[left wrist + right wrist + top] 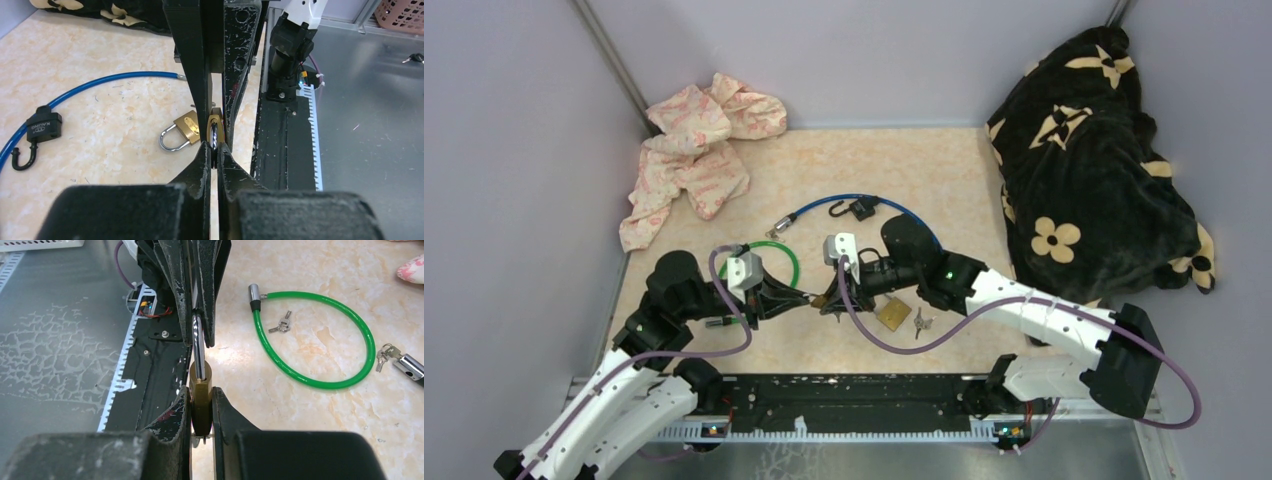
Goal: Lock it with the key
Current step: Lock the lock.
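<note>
Marbled tabletop [894, 170], right tool [201, 395] clamps padlock [201, 390], left tool [215, 149] seemingly pinches shackle [198, 347], overhead obscured

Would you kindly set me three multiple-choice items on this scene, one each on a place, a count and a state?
1. On the table, the pink cloth lies at: A the far left corner; B the near right corner; C the middle.
2. Brass padlocks in view: A one; B two; C four.
3. The padlock between the arms is gripped by: A both arms' fingers; B one arm's only; C neither's.
Answers: 1 A, it is bunched in that corner. 2 B, that one plus a loose padlock lying on the table. 3 A, the right fingers clamp it and the left fingers pinch its shackle.
</note>
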{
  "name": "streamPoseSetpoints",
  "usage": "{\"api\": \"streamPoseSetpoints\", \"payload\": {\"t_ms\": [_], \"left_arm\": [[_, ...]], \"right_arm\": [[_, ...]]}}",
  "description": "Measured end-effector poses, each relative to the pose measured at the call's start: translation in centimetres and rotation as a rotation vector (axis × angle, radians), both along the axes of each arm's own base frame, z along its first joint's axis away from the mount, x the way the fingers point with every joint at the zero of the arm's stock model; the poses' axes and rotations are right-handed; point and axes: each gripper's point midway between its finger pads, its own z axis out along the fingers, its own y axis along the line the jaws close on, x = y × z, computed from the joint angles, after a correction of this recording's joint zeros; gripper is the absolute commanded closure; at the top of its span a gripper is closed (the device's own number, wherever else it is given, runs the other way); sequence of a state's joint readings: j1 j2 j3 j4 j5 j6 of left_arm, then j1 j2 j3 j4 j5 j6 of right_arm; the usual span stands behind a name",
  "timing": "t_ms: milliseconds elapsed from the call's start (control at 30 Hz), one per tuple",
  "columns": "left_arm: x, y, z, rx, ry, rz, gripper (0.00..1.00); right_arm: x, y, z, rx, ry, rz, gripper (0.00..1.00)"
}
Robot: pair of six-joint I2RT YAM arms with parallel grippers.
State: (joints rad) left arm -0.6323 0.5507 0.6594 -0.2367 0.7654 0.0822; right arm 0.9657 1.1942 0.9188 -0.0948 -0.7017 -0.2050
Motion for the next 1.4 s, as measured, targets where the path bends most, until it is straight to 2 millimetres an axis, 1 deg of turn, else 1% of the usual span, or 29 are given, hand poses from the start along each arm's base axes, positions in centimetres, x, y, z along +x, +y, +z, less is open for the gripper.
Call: {"api": "streamPoseSetpoints", "payload": {"t_ms": [267, 300, 333, 400, 433, 467, 500, 533, 633, 733, 833, 900, 1033, 1100, 1300, 1367, 1400], "left_arm": [[0.0, 0.0, 0.1, -0.008, 0.023, 0.007, 1.00], [0.0, 0.0, 0.2, -0.013, 0.026, 0.011, 1.00], [0.1, 0.0, 0.2, -0.019, 0.029, 0.016, 1.00], [0.3, 0.1, 0.7, -0.038, 0.033, 0.036, 1.00], [0.4, 0.2, 1.0, -0.050, 0.034, 0.049, 1.00], [0.7, 0.4, 1.5, -0.067, 0.028, 0.066, 1.00], [1.0, 0.5, 2.1, -0.089, 0.019, 0.085, 1.00], [1.1, 0.7, 2.6, -0.108, 0.012, 0.098, 1.00], [1.5, 1.5, 4.7, -0.179, -0.022, 0.144, 1.00], [1.4, 2.7, 7.2, -0.270, -0.065, 0.185, 1.00], [0.9, 3.7, 8.5, -0.347, -0.081, 0.206, 1.00], [0.6, 4.2, 8.7, -0.389, -0.075, 0.222, 1.00], [0.5, 5.3, 8.5, -0.458, -0.052, 0.260, 1.00], [0.4, 5.7, 8.5, -0.486, -0.045, 0.274, 1.00], [-0.3, 6.3, 9.0, -0.553, -0.031, 0.272, 1.00], [-0.5, 6.4, 8.9, -0.565, -0.023, 0.267, 1.00], [-0.5, 6.4, 8.9, -0.569, -0.021, 0.265, 1.00]], "right_arm": [[-0.1, 0.0, 0.0, 0.000, 0.001, 0.007, 1.00], [-0.1, 0.0, 0.0, 0.001, 0.000, 0.007, 0.94], [-0.1, 0.0, 0.1, 0.004, -0.001, 0.007, 0.80], [0.0, 0.2, 0.5, 0.019, -0.004, 0.003, 0.55], [0.1, 0.3, 0.9, 0.034, -0.003, -0.003, 0.40], [0.2, 0.4, 1.2, 0.047, -0.002, -0.010, 0.20], [0.2, 0.5, 1.6, 0.065, -0.002, -0.016, 0.04], [0.4, 0.6, 1.9, 0.084, -0.011, -0.022, 0.02], [0.9, 0.7, 2.6, 0.139, -0.015, -0.058, 0.02], [1.2, 0.6, 2.2, 0.189, 0.037, -0.088, 0.01], [1.5, 0.5, 2.2, 0.243, 0.094, -0.108, 0.02], [1.6, 0.7, 3.3, 0.300, 0.115, -0.109, 0.03], [1.5, 1.2, 6.6, 0.429, 0.121, -0.087, 0.11], [1.4, 1.5, 7.7, 0.471, 0.123, -0.074, 0.15], [0.4, 3.1, 10.8, 0.548, 0.120, -0.009, 0.37], [0.3, 3.4, 11.4, 0.568, 0.123, 0.008, 0.46], [0.3, 3.6, 11.7, 0.577, 0.128, 0.015, 0.48]]}}
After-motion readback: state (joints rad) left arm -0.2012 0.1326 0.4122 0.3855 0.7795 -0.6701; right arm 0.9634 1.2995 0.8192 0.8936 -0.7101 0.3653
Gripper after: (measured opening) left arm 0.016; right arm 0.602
